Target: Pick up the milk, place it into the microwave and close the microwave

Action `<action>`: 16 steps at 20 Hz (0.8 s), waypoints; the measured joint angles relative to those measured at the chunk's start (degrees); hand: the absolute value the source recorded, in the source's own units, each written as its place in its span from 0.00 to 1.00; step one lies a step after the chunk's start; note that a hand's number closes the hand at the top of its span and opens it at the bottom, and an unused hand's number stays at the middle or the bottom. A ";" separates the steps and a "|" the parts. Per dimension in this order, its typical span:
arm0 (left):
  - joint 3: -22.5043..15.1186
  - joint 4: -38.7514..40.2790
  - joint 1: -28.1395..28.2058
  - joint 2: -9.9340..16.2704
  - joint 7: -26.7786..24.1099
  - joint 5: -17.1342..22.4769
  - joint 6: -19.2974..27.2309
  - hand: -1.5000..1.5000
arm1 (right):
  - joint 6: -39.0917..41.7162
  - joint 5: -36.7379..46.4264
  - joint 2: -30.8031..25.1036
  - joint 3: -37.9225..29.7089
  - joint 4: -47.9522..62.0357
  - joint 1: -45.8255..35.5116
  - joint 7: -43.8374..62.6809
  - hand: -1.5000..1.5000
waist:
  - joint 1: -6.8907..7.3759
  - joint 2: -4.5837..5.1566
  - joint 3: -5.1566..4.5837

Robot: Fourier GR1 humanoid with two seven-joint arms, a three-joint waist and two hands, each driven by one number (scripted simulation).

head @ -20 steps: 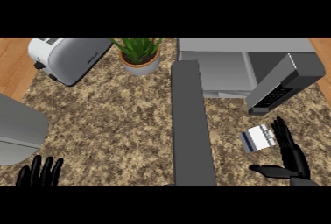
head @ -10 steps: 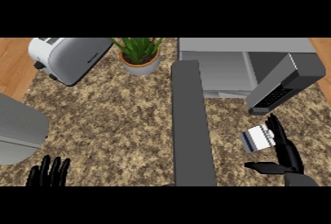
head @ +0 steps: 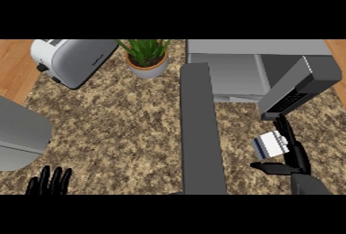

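The milk carton (head: 269,144), white with a blue side, stands on the speckled counter in front of the microwave (head: 233,68). The microwave door (head: 201,137) is swung open and stretches toward me left of the carton. My right hand (head: 296,157) is open beside the carton: its straight fingers run along the carton's right side and its thumb (head: 272,168) lies just below it. Whether they touch the carton I cannot tell. My left hand (head: 50,183) rests open at the lower left edge, fingers up.
The microwave's dark keypad panel (head: 297,89) juts out just above the right hand. A silver toaster (head: 74,59) and a potted plant (head: 147,55) stand at the back left. A grey rounded object (head: 20,137) sits at the left edge.
The right hand's thumb has risen closer under the carton and the fingers have drawn nearer its side. The left hand has shifted slightly right. The milk has not moved.
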 measured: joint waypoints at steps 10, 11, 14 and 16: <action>0.40 -1.24 0.27 0.53 1.22 1.12 -0.30 0.00 | -7.43 1.44 1.14 -0.88 1.69 -3.14 -2.23 1.00 | 0.20 0.06 -0.04; 0.16 -0.94 0.24 0.38 1.01 0.73 -0.19 0.00 | -7.80 1.16 1.11 -1.31 1.76 -3.35 -2.38 1.00 | 0.19 0.06 -0.03; 0.70 -0.69 0.86 0.83 0.31 1.48 -0.98 0.00 | -8.32 0.55 1.15 -2.32 2.37 -4.43 -2.82 1.00 | 0.35 0.11 0.00; 0.74 -0.37 0.82 0.87 -0.10 1.54 -1.27 0.00 | -9.56 -0.07 2.50 -3.18 2.32 -5.58 -2.86 1.00 | 0.43 0.15 0.01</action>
